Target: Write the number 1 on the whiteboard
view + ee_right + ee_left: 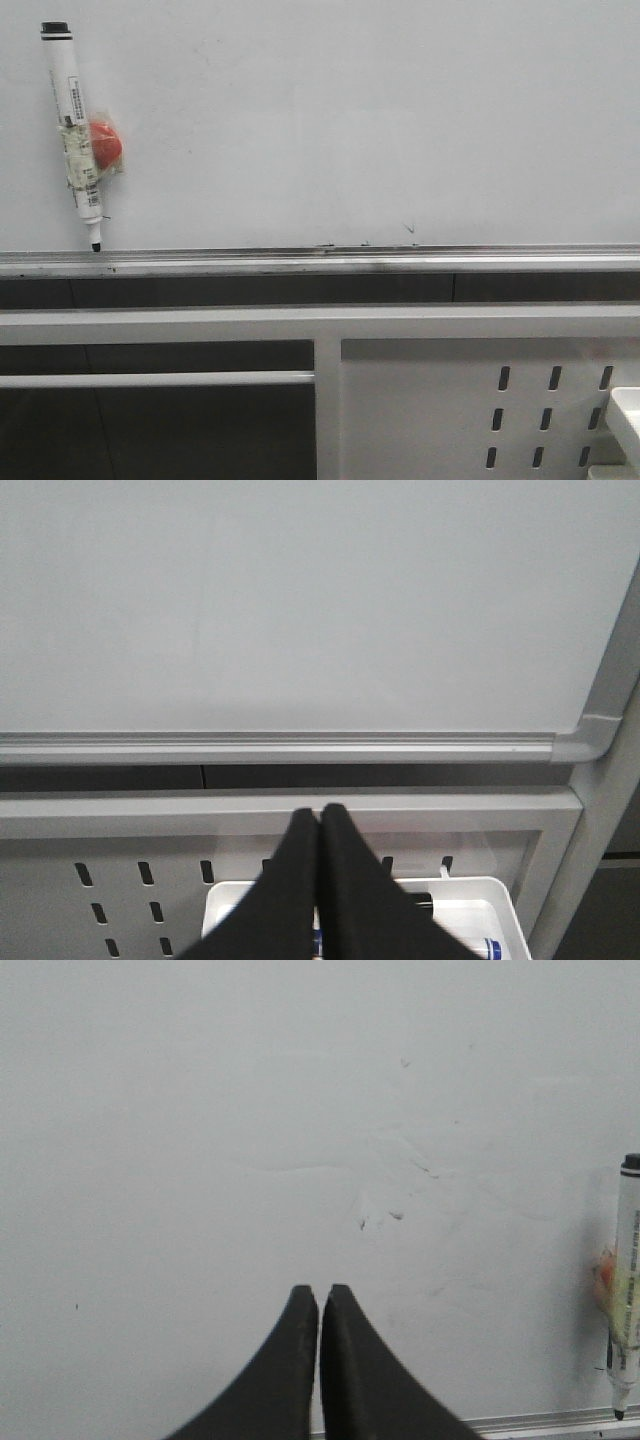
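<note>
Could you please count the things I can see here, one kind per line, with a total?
Whiteboard: 1
Marker stuck on the board: 1
Red round object behind the marker: 1
White tray: 1
Grippers, jaws closed: 2, left gripper, right gripper
Total: 6

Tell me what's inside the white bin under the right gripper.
The right gripper, jaws shut, covers most of the white bin. Beside its fingers a blue-marked pen-like item and a dark object peek out; the rest is hidden.
</note>
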Available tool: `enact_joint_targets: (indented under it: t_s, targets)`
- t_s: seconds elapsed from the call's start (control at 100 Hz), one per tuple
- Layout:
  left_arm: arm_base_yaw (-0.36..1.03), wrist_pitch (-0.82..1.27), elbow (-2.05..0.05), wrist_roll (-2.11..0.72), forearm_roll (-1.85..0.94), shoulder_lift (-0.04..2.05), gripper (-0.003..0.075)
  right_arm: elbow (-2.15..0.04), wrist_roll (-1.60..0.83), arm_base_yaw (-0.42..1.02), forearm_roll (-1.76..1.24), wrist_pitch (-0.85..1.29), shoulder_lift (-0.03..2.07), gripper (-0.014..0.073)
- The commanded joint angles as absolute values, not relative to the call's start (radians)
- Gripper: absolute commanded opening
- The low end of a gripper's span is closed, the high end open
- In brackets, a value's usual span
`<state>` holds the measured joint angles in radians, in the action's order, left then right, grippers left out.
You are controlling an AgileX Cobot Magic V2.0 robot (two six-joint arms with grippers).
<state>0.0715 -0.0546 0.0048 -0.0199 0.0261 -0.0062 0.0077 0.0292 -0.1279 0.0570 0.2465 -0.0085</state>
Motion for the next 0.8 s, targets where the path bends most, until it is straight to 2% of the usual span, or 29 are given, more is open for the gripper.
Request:
enact_joint_targets:
  t_s: [0.0, 0.15, 0.36, 0.42, 0.51, 0.57, 0.64, 0.73, 0.79]
  targets:
    - [0.07, -0.152, 0.039, -0.02, 0.027, -0.028, -0.002, 0.021, 0.02, -0.129, 0.06, 0.152, -0.031, -0.0069]
    - [0.07, -0.252, 0.039, -0.02, 0.027, -0.028, -0.002, 0.021, 0.02, -0.129, 0.06, 0.056, -0.031, -0.0069]
    - [0.07, -0.507, 0.036, -0.011, 0.027, -0.028, -0.002, 0.021, 0.029, -0.129, 0.05, -0.281, -0.031, -0.0069]
    - [0.07, -0.481, 0.022, 0.022, 0.006, -0.027, -0.002, 0.021, 0.104, -0.129, 0.017, -0.37, -0.031, -0.0069]
    - [0.07, -0.308, -0.024, 0.05, -0.031, -0.015, -0.002, 0.014, 0.298, -0.129, 0.0, -0.47, -0.031, -0.0069]
    - [0.07, -0.167, -0.081, 0.05, -0.033, 0.005, -0.002, -0.013, 0.3, -0.129, 0.086, -0.435, -0.031, -0.0069]
    - [0.07, 0.0, -0.165, 0.05, -0.033, 0.044, -0.002, -0.077, 0.308, -0.129, 0.211, -0.289, -0.029, -0.0069]
    - [0.072, 0.162, -0.288, 0.05, -0.033, 0.125, -0.002, -0.182, 0.347, -0.129, 0.17, -0.047, -0.004, -0.0069]
    - [0.071, 0.175, -0.348, 0.05, -0.055, 0.182, -0.002, -0.26, 0.347, -0.129, 0.121, 0.094, 0.034, -0.0069]
